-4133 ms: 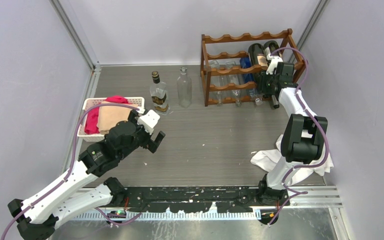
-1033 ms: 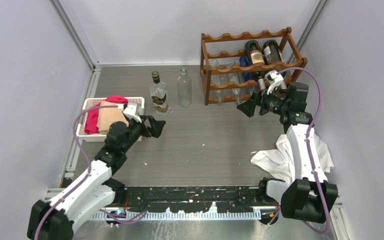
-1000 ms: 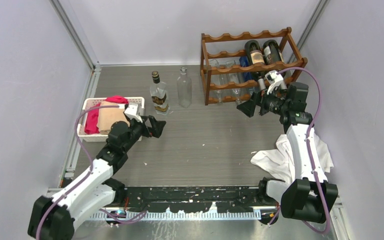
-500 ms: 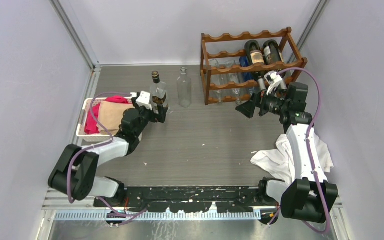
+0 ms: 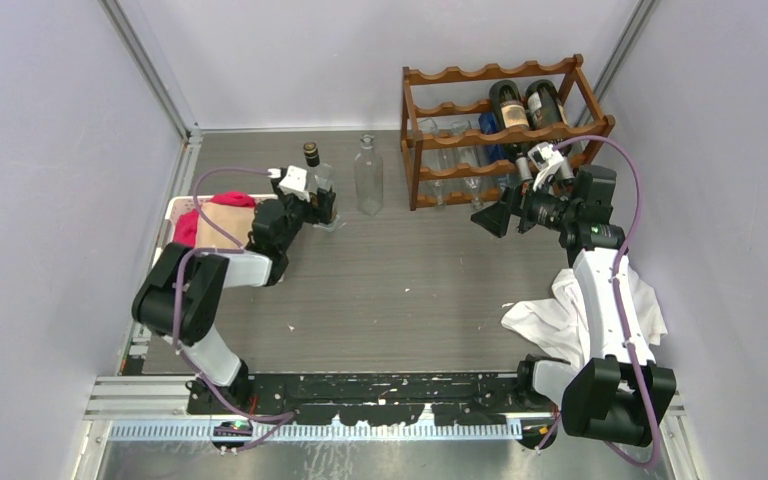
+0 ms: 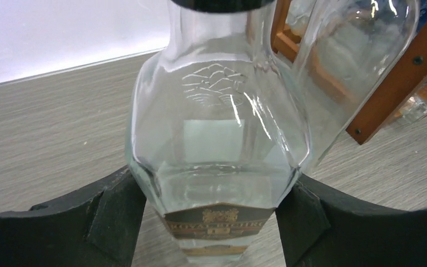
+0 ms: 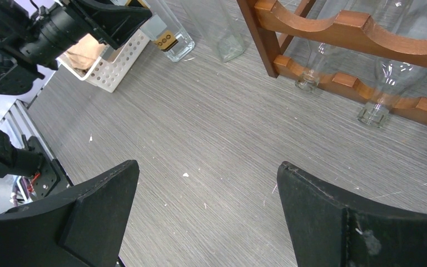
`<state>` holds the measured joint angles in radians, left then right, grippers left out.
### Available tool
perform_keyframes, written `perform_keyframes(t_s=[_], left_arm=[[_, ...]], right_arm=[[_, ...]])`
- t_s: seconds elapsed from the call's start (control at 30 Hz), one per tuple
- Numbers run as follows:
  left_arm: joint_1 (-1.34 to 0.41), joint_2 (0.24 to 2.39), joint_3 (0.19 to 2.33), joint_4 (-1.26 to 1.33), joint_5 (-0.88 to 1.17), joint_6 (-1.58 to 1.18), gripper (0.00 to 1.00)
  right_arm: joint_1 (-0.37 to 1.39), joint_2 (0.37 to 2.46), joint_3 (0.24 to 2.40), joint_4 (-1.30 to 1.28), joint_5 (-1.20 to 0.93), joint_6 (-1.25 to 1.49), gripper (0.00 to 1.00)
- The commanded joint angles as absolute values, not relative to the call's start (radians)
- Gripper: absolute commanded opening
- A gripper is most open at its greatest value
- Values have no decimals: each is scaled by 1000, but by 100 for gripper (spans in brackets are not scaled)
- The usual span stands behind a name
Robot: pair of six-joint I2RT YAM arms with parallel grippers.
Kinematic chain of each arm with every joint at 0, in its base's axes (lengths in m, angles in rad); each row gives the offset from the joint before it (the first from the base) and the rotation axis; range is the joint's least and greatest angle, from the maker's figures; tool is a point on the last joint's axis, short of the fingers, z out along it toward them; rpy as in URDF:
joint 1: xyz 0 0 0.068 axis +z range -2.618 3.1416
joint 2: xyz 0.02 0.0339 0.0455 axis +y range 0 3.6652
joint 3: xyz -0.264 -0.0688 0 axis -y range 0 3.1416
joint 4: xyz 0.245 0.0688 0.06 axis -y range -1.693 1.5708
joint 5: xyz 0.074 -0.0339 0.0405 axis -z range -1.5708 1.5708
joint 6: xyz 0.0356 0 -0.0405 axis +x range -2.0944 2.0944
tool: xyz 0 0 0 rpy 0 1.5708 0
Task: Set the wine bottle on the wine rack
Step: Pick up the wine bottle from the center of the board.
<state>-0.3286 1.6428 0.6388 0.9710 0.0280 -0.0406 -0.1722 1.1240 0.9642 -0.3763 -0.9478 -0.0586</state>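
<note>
Camera overhead: the wine bottle (image 5: 312, 156) stands upright on the worktop (image 5: 410, 290), apart to the left of the wine rack (image 5: 500, 74), my left pincer (image 5: 321, 206) at its middle, so the left arm (image 5: 225, 270) is plainly nearer. Left wrist: both fingers (image 6: 117, 222) flank the bottle around mid-body, touching or nearly; clamped or not, I cannot tell. Right wrist: my right pincer (image 7: 217, 222) gapes empty above the worktop near the rack.

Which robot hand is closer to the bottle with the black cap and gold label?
The left. The left gripper has its fingers on either side of the bottle. The right gripper is far off across the table, open, in front of the wine rack.
</note>
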Motion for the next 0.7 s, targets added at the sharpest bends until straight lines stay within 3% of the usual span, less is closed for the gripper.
perform_keyframes(t_s=[0.0,0.07,0.13,0.2,0.27,0.3,0.33,0.53,0.67], left_arm=[[-301,1745,641,1299,111,-74,77],[-290,1794,647,1382,144,-104,71],[-283,1825,661,1406,172,-124,60],[-282,1841,669,1408,188,-129,37],[-282,1842,659,1412,202,-124,19],[-282,1836,648,1418,209,-121,4],[-282,1824,635,1419,213,-118,0],[-282,1654,512,1366,291,-136,0],[-284,1390,494,1020,384,-203,0]], right_arm=[[-175,1126,973,-359,-972,-77,100],[-174,1127,973,-361,-975,-79,100],[-175,1131,973,-364,-976,-81,100],[-175,1133,973,-367,-974,-86,100],[-175,1137,973,-369,-973,-90,100],[-175,1141,973,-372,-973,-90,100],[-175,1143,973,-372,-973,-91,100],[-170,1164,993,-418,-994,-117,100],[-137,1186,1031,-521,-1008,-196,100]])
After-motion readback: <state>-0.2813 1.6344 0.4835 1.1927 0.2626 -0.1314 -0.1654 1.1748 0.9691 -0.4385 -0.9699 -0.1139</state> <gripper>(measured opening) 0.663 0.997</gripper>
